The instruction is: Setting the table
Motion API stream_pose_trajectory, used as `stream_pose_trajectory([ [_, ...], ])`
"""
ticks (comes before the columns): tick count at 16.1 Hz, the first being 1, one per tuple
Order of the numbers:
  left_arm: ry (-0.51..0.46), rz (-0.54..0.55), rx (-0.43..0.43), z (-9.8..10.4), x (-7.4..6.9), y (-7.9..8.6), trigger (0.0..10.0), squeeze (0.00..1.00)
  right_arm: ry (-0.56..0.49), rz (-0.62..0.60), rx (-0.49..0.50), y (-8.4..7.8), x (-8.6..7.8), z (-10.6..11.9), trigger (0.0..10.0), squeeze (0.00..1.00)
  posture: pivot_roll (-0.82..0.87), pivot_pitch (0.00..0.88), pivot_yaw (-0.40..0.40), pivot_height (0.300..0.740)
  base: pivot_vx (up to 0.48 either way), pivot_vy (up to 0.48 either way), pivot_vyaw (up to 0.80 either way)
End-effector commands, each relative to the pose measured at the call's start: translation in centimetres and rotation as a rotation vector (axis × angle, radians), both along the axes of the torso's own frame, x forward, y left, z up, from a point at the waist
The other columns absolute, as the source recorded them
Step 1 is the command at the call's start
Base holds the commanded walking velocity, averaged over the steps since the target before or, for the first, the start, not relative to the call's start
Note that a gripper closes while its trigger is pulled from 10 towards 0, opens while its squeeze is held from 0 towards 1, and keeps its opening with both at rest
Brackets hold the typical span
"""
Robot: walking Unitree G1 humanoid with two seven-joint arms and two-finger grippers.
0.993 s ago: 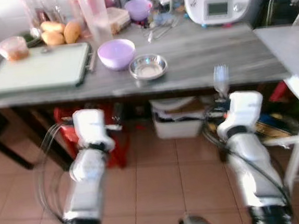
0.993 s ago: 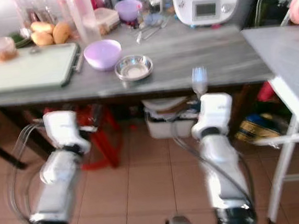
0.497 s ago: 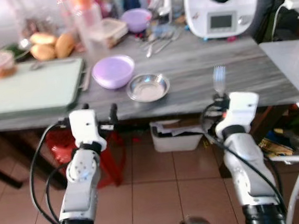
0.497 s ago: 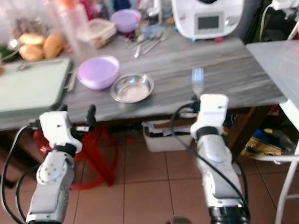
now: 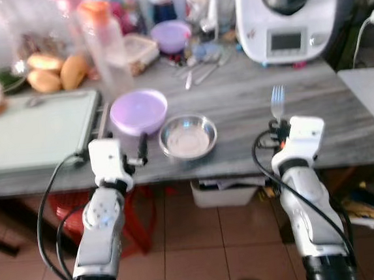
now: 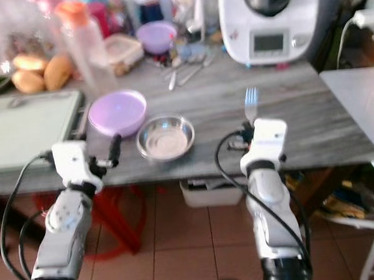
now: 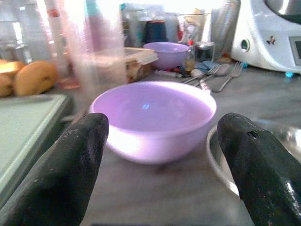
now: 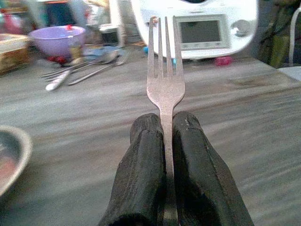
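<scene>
Steel bowl (image 5: 187, 136) empty; lilac bowl (image 7: 155, 117) empty.

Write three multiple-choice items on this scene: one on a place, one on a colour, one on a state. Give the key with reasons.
1. Where does the steel dish sit?
A. on the cutting board
B. on the counter beside the near bowl
C. on the floor

2. What colour is the near bowl?
A. lilac
B. green
C. red

3. What is the right hand doing?
A. hanging open
B. gripping a spoon
C. shut on a fork

Key: 1 B, the dish rests on the grey counter next to the bowl; 2 A, the bowl is pale purple; 3 C, both fingers pinch the fork's handle, tines pointing away.
</scene>
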State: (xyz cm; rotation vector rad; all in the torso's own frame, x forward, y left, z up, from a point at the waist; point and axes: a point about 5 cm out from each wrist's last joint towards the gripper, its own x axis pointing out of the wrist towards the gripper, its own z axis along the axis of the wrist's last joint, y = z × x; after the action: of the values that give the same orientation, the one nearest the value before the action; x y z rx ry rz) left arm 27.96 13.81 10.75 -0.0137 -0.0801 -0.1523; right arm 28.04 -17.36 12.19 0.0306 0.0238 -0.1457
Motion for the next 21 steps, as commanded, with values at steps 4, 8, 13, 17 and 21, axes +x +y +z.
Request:
stream_pose_trajectory([
  [4, 0.006, 0.004, 0.005, 0.1, -1.1, 0.8, 10.0, 0.0, 0.027, -0.073, 0.0, -1.9, -0.1, -0.2, 10.0, 0.0, -0.04, 0.0, 0.032, 0.719, 0.322, 0.0, 0.0],
  [8, 0.051, -0.044, 0.042, -0.6, -3.2, 2.2, 10.0, 0.0, 0.083, -0.05, 0.104, -2.3, 0.8, -0.9, 10.0, 0.0, -0.02, 0.0, 0.041, 0.719, 0.0, 0.0, 0.0],
  [13, 0.076, -0.033, 0.073, -0.6, -4.3, 3.6, 10.0, 0.0, 0.172, 0.0, 0.208, -1.3, 1.4, -1.8, 10.0, 0.0, 0.0, 0.012, 0.037, 0.719, 0.0, 0.0, 0.0],
  [17, 0.09, -0.034, 0.072, -0.5, -4.6, 3.6, 10.0, 0.0, 0.244, 0.087, 0.281, 1.0, 1.5, -2.5, 10.0, 0.0, 0.0, 0.022, 0.035, 0.719, 0.0, 0.0, 0.0],
  [21, 0.09, -0.052, 0.068, -0.3, -4.6, 3.2, 10.0, 0.0, 0.277, 0.135, 0.298, 2.0, 2.1, -2.5, 10.0, 0.0, 0.0, 0.026, 0.033, 0.719, 0.0, 0.0, 0.0],
])
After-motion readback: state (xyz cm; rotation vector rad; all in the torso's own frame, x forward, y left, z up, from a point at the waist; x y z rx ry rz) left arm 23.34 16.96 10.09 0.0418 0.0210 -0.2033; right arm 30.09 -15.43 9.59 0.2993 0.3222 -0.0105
